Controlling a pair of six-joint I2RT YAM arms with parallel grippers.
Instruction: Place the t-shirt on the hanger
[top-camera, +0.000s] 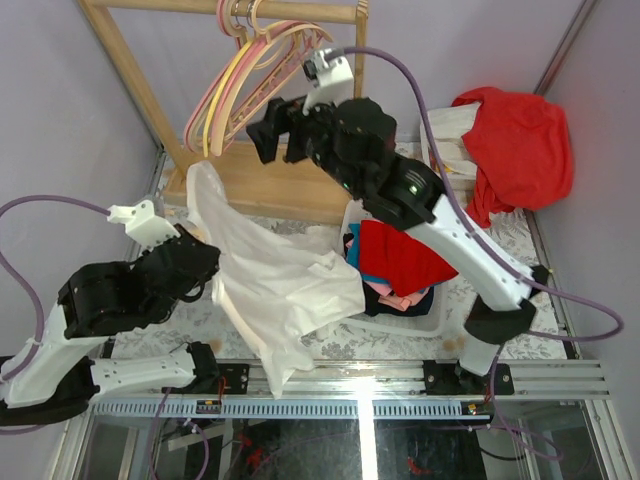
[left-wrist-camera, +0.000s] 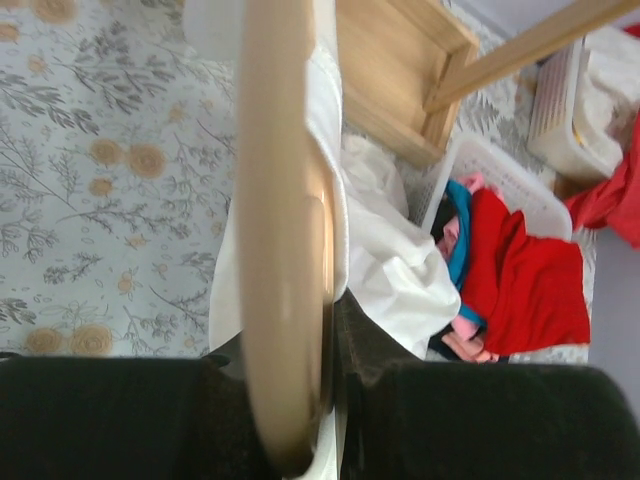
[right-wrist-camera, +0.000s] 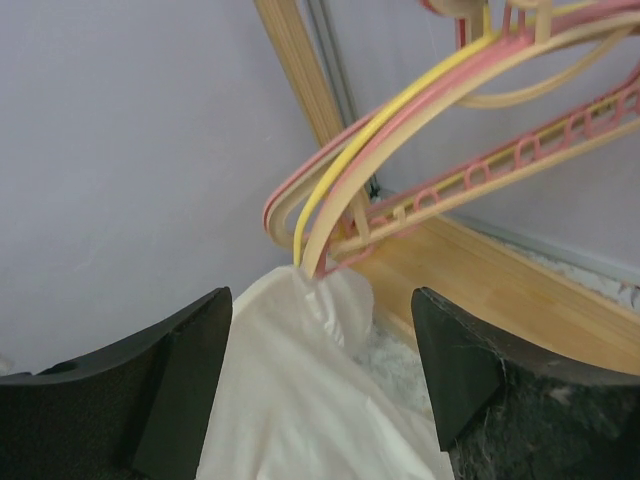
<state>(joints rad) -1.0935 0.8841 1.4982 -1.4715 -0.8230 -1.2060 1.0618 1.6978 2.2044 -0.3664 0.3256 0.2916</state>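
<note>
The surface (left-wrist-camera: 90, 180) is covered with a pale cloth printed with grey leaves and tan flowers, and the walls (right-wrist-camera: 130, 150) around it are plain lilac. A metal rail (top-camera: 350, 375) runs along the near edge, by the arm bases. At the far middle stands a wooden rack (top-camera: 270, 180), with the pink hangers (right-wrist-camera: 520, 152) and the yellow hanger (right-wrist-camera: 400, 100) bunched on its top bar. A white basket (top-camera: 425, 318) sits to the right of centre, filled with red and navy clothes (top-camera: 400, 255). The big red garment (top-camera: 520, 140) is heaped in the far right corner.

The t-shirt (top-camera: 270, 280) hangs in the air over the left-centre, from a high corner near the rack base down to the near rail. Its right edge touches the basket. The left hand (top-camera: 205, 265) is clamped on the hanger (left-wrist-camera: 275, 250), which runs straight up between its fingers with the white cloth against it (whether the cloth is pinched too I cannot tell). The right hand (right-wrist-camera: 320, 340) is raised near the lower ends of the racked hangers, just above the shirt's top corner. Its fingers are spread wide with nothing between them.

Bare patterned cloth shows to the left of the hanger.
</note>
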